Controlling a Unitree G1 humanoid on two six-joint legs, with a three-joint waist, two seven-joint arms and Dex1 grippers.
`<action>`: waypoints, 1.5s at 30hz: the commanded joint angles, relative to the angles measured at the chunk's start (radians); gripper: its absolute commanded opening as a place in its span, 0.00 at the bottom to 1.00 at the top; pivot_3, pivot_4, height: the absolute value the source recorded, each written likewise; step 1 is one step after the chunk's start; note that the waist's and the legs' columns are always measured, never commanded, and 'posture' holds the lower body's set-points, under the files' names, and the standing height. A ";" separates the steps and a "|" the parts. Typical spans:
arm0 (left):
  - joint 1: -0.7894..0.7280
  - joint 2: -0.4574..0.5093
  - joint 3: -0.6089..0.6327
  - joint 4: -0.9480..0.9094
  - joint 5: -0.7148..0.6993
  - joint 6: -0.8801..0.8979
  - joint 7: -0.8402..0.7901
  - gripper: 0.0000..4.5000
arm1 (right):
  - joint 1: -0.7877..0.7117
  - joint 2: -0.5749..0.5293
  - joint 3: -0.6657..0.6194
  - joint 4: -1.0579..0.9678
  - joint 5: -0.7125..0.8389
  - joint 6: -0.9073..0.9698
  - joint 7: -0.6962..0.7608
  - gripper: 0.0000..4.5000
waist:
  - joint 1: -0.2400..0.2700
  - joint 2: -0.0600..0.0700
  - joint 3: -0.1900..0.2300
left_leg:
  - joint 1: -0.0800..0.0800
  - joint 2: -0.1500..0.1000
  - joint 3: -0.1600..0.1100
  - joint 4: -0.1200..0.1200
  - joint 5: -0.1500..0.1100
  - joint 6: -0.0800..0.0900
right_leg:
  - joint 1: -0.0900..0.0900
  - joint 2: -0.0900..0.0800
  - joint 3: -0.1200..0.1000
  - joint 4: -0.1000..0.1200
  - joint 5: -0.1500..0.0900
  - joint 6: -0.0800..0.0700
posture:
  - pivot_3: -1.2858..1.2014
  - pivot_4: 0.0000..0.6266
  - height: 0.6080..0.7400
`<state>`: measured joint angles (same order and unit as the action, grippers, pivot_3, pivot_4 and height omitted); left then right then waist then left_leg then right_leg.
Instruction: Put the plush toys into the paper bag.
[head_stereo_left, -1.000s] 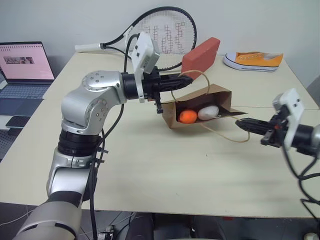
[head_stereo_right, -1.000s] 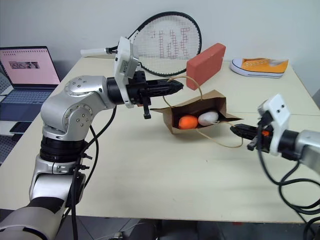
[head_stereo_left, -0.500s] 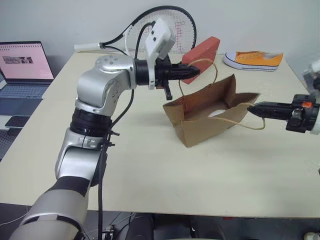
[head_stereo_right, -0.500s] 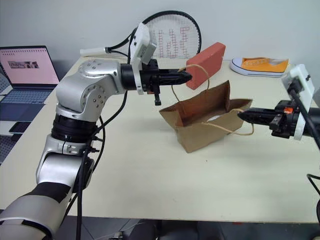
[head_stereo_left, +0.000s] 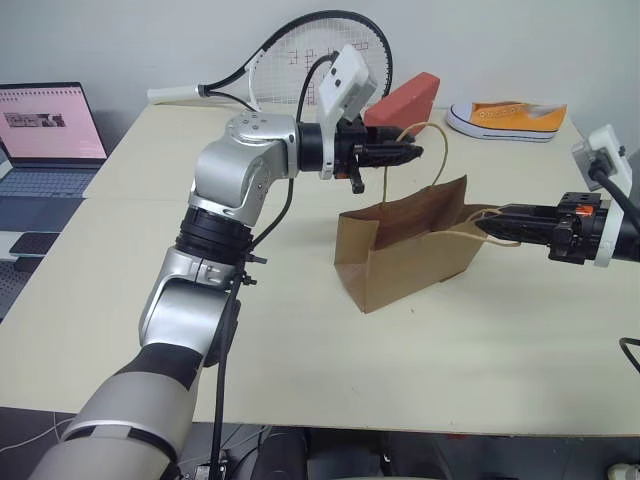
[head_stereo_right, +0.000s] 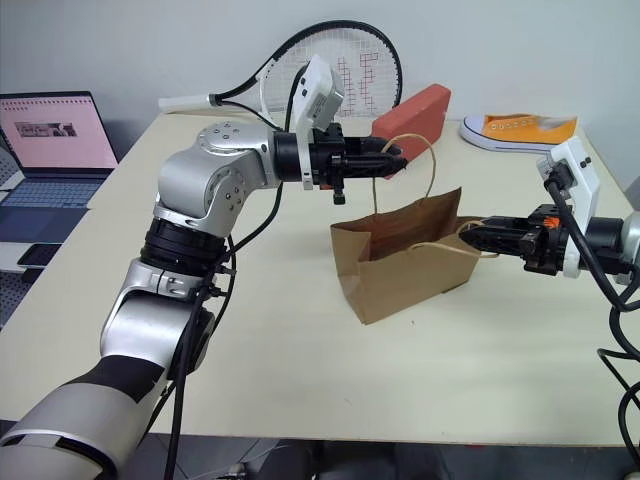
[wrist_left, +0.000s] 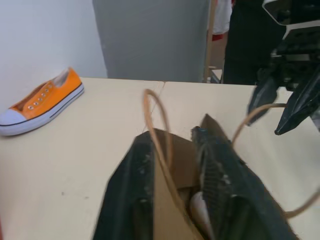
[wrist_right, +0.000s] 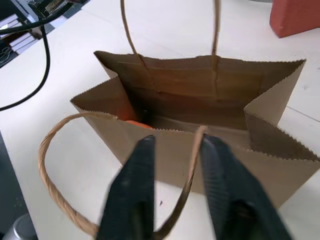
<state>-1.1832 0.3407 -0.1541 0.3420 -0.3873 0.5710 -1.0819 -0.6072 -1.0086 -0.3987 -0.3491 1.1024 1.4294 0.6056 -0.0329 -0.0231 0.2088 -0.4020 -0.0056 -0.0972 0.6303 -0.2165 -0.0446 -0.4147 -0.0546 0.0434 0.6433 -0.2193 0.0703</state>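
The left gripper (head_stereo_right: 397, 160), jaws parted around one loop handle, sits at eleven o'clock of the upright paper bag (head_stereo_right: 405, 265); the right gripper (head_stereo_right: 470, 236), parted around the other handle, at three o'clock. The orange toy (wrist_right: 134, 123) inside shows from the right wrist, so the task looks nearly finished.

Pale beige table (head_stereo_left: 300, 370) (two joined tops) against plain white wall (head_stereo_left: 120, 40)
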 joint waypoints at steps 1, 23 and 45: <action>0.016 0.036 0.030 -0.093 -0.037 0.032 -0.040 0.54 | -0.001 -0.035 -0.043 -0.009 0.013 -0.028 0.020 0.61 | 0.000 0.000 0.000 | 0.000 0.000 0.000 0.000 0.000 0.000 | 0.000 0.000 0.000 0.000 0.000 0.000 | 0.52 0.24 1.00; 0.554 0.222 0.244 -0.512 -0.221 0.112 0.041 0.99 | 0.405 -0.220 -0.249 -0.118 -0.240 -0.488 0.463 1.00 | 0.003 0.001 0.000 | 0.001 0.001 0.001 0.001 0.000 0.000 | 0.001 0.000 0.001 0.001 0.000 0.001 | 0.52 0.24 1.00; 0.511 0.092 0.099 -0.245 -0.136 -0.086 -0.069 0.99 | 0.418 -0.130 -0.164 -0.344 0.075 -0.424 0.213 1.00 | 0.006 0.000 0.000 | 0.002 0.000 0.000 0.005 0.000 0.000 | 0.005 0.000 0.000 0.000 -0.002 -0.002 | 0.52 0.24 1.00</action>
<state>-0.6438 0.4206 -0.0553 0.1173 -0.5050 0.4909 -1.1221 -0.1776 -1.1254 -0.5447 -0.6761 1.1539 1.0124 0.8270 -0.0273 -0.0228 0.2090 -0.3999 -0.0054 -0.0970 0.6353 -0.2166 -0.0447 -0.4094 -0.0546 0.0438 0.6433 -0.2213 0.0680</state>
